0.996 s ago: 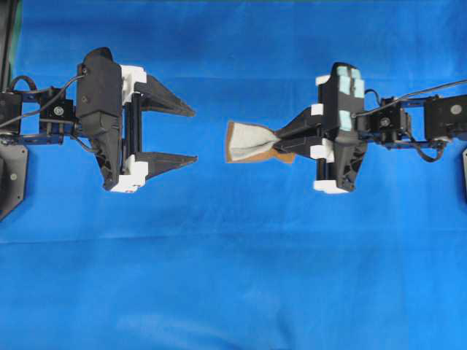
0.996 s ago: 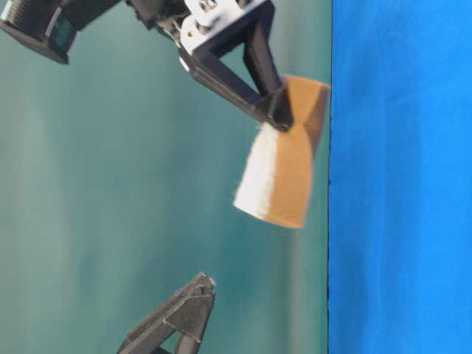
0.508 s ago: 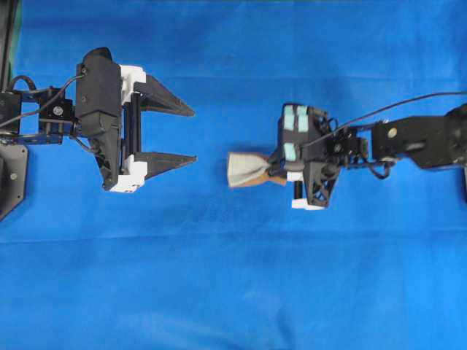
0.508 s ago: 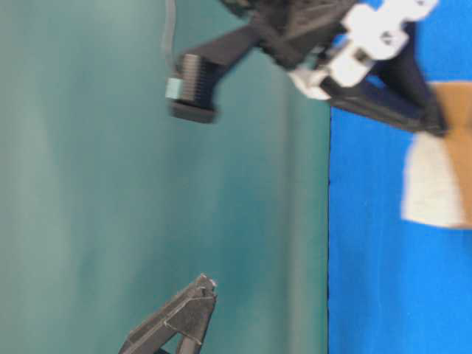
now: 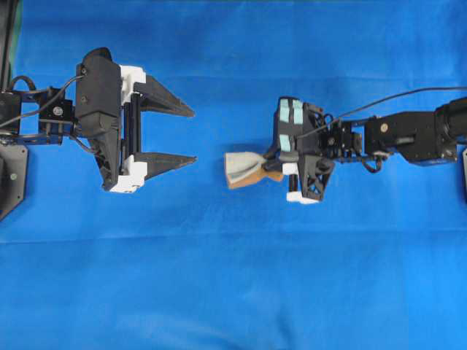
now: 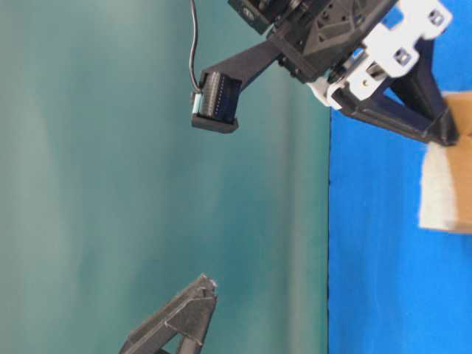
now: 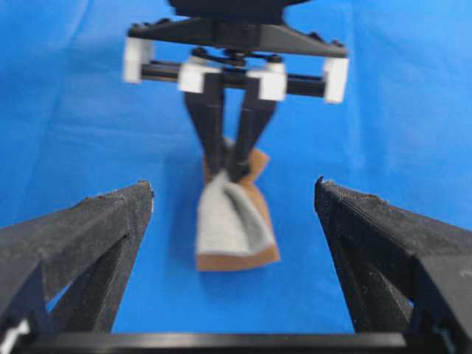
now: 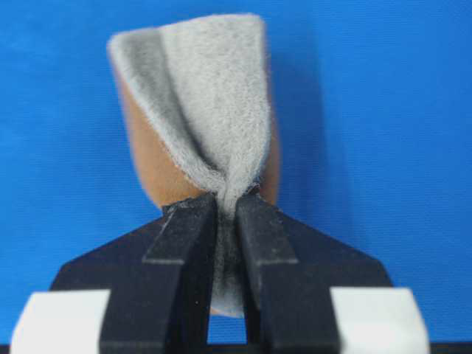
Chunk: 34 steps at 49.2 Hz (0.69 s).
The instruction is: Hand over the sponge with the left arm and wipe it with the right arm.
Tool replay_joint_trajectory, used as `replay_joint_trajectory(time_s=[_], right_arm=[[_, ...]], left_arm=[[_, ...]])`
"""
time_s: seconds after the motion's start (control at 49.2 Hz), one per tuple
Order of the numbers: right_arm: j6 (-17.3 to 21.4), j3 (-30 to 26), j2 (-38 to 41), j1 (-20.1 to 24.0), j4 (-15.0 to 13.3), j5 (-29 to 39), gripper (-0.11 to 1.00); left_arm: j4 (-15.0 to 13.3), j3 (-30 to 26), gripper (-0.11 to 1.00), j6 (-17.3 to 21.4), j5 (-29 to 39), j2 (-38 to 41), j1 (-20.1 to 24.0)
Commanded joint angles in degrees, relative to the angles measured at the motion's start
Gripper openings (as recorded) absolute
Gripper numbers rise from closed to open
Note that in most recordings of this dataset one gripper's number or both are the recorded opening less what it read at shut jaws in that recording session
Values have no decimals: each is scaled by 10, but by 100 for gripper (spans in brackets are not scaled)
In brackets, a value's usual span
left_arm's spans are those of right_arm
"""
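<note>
The sponge [image 5: 244, 169], grey-white scouring face over orange-brown foam, is pinched at one end by my right gripper [image 5: 273, 168], which is shut on it. The squeezed end folds between the fingers [image 8: 184, 243], and the free end [image 8: 199, 96] fans out low over the blue cloth; whether it touches, I cannot tell. The left gripper [image 5: 194, 135] stands open to the left of the sponge, a short gap away, holding nothing. From the left wrist, the sponge [image 7: 232, 221] lies ahead between the spread fingers [image 7: 88, 228]. At table level the sponge [image 6: 446, 184] hangs from the right gripper [image 6: 446, 133].
A blue cloth [image 5: 233, 292] covers the whole table. A black base plate [image 5: 11, 179] sits at the left edge behind the left arm. A cable [image 5: 394, 100] runs along the right arm. One left fingertip [image 6: 195, 302] shows at table level against a green backdrop.
The right arm has tilted and dropped toward the cloth, carrying the sponge lower and slightly toward the front. The left arm has not moved and stays open.
</note>
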Motion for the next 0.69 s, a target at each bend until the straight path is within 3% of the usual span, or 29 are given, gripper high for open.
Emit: replay_joint_trajectory(time_s=[0.0, 0.163, 0.366, 0.508, 0.671], right_arm=[[-4, -10, -5, -53, -11, -1, 13], [-4, -13, -5, -114, -40, -4, 13], [-4, -22, -5, -154, -63, -4, 13], [-4, -22, -5, -154, -64, -4, 13], [8, -18, -5, -116, -60, -2, 13]], left_arm=[[2, -6, 88, 1, -5, -9, -2], [1, -6, 88, 1, -4, -7, -4], [1, -6, 88, 1, -5, -5, -4], [1, -6, 88, 1, -5, -5, -4], [1, -5, 88, 1, -5, -5, -4]])
